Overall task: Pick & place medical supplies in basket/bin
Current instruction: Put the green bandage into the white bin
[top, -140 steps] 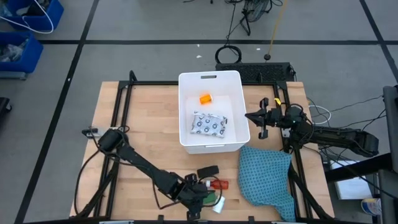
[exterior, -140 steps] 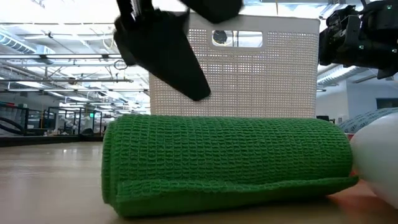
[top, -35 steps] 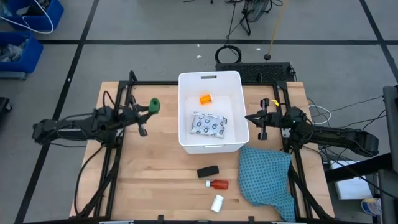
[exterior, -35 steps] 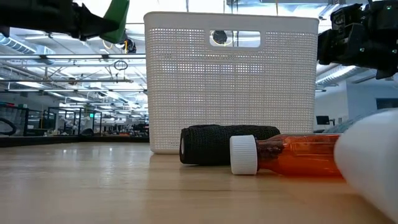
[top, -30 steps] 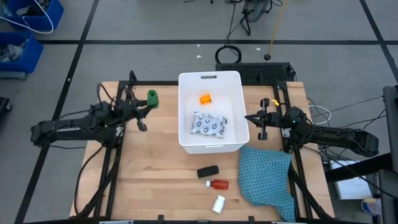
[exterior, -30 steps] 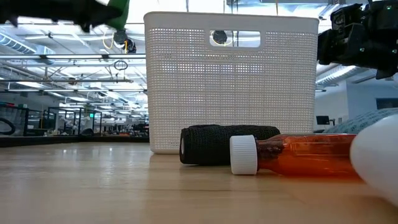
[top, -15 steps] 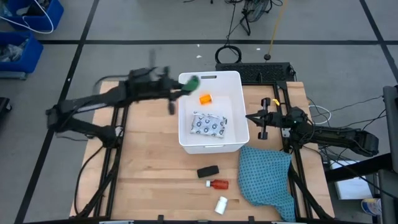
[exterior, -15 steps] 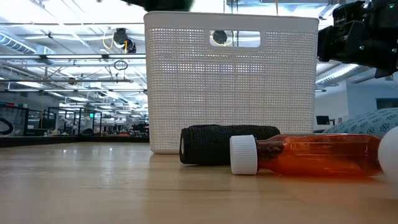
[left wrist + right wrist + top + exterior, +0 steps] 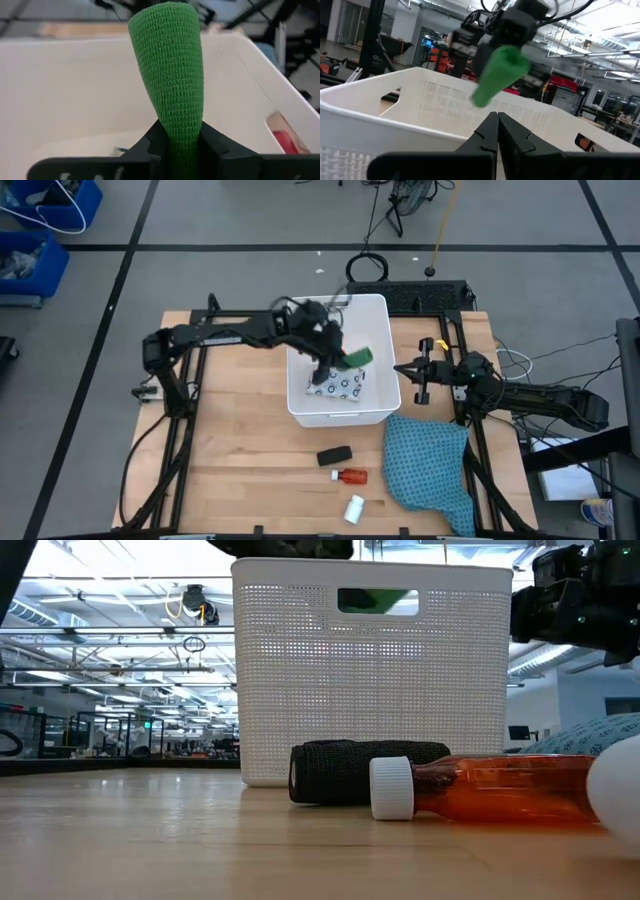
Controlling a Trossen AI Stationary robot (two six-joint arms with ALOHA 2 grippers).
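The white bin (image 9: 375, 308) stands at the table's far middle, with a white dark-dotted packet (image 9: 335, 385) on its floor. My left gripper (image 9: 345, 357) reaches in over it from the left, shut on a green roll (image 9: 359, 358), which also shows through the bin's handle slot (image 9: 378, 600). The black roll (image 9: 334, 455), red bottle (image 9: 351, 476) and white bottle (image 9: 352, 507) lie on the table in front of the bin. My right gripper (image 9: 400, 367) is shut and holds nothing, just right of the bin. The orange vial is hidden. My left gripper pinches one end of the green roll (image 9: 182, 135) between its two fingers (image 9: 212, 145). The fingers lie along the roll, which sticks out past their tips toward the table's right. The roll is lifted clear, slanting over the bin's inside above the packet.
A teal cloth (image 9: 430, 470) lies crumpled at the near right, beside the bin's corner. Bare wood lies left of the bin and at the near left. The red bottle (image 9: 490, 790) lies just in front of the black roll (image 9: 365, 770).
My left gripper has swung from the table's far left toward the right, over the bin's far left corner and then to its middle, carrying the green roll. It has also come down, so the roll now shows behind the handle slot. The grip has stayed shut.
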